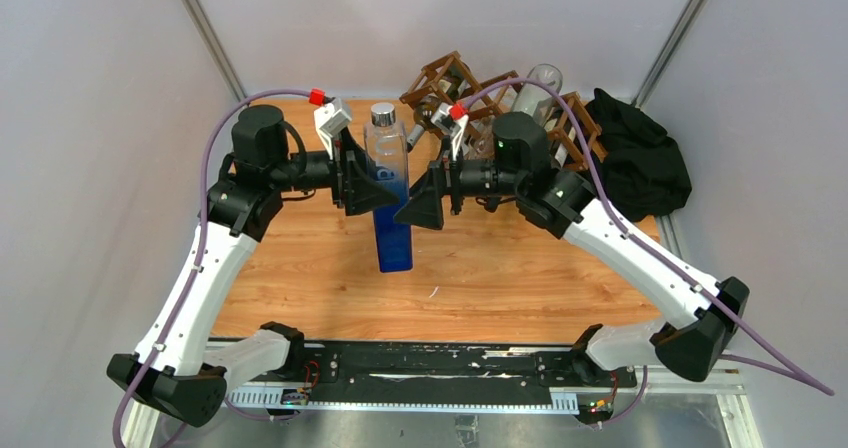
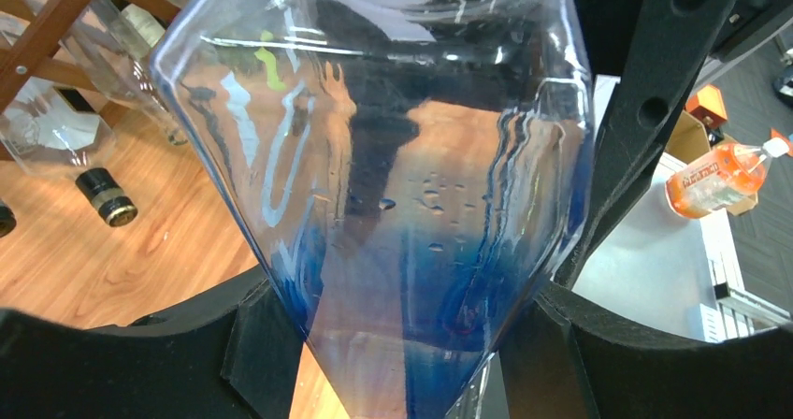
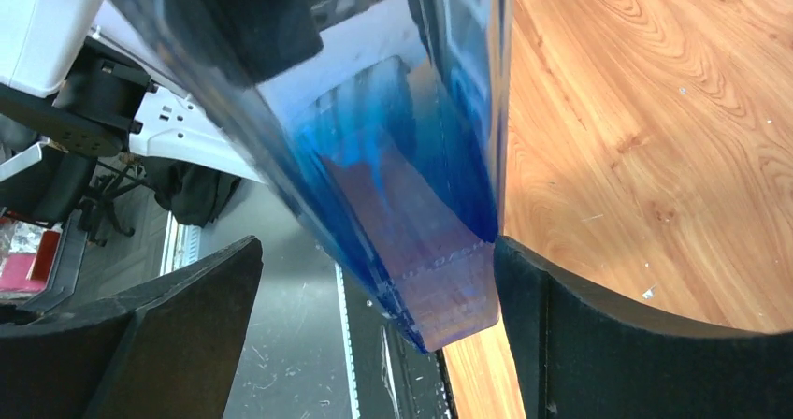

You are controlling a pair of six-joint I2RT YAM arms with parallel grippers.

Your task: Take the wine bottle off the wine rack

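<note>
The wine bottle [image 1: 390, 183] is clear glass shading to blue at its base, with a silver cap. It stands upright over the middle of the table, off the brown wooden lattice wine rack [image 1: 470, 86] at the back. My left gripper [image 1: 383, 186] is shut on the bottle's body [image 2: 393, 185], with both pads against the glass. My right gripper [image 1: 415, 206] is open around the bottle's blue lower part [image 3: 411, 213]. One finger [image 3: 598, 344] touches the glass and the other stands clear of it. The bottle's base seems raised off the wood.
The rack [image 2: 56, 21] still holds clear bottles [image 2: 56, 134] with their necks toward the table. A black cloth heap [image 1: 640, 158] lies at the back right. White walls enclose the wooden table [image 1: 520, 268]. An orange bottle [image 2: 715, 180] lies beyond the table.
</note>
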